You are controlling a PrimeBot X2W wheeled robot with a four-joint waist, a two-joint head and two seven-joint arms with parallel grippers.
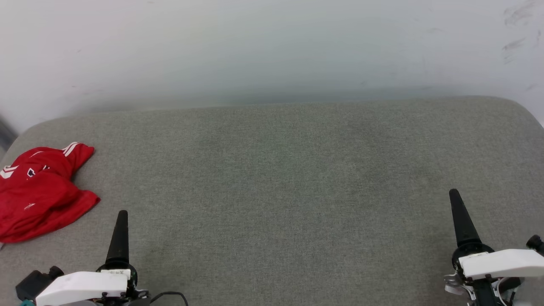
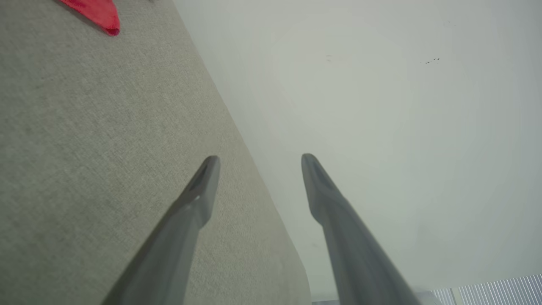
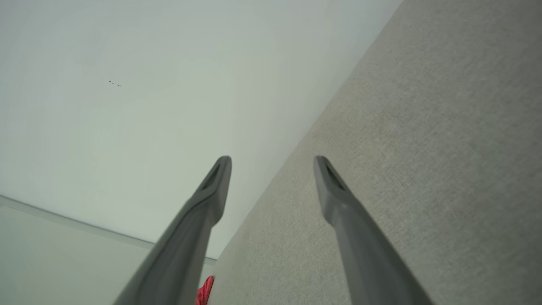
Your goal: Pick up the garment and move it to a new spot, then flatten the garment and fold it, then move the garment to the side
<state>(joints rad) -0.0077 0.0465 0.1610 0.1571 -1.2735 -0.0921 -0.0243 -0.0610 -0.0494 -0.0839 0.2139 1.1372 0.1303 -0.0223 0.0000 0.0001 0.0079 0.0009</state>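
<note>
Crumpled red jersey shirt (image 1: pixel 40 191) sits far left on grey fabric surface (image 1: pixel 276 170), just ahead-left of left gripper (image 2: pixel 260 157); right gripper (image 3: pixel 273 157) well apart. Both splayed, empty.

This looks like a bare test room or lab set up for cloth handling. The work surface is a wide pad (image 1: pixel 276 170) covered in grey woven fabric, with rounded far corners, pushed up against a plain whitish wall (image 1: pixel 272 42). The wall is flat and pale, with dark scuff marks (image 1: pixel 516 17) near its upper right. Past the pad's edge, low down, runs a strip of fine pale slats (image 2: pixel 499 290), perhaps a blind or a vent; it is too blurred to tell.
</note>
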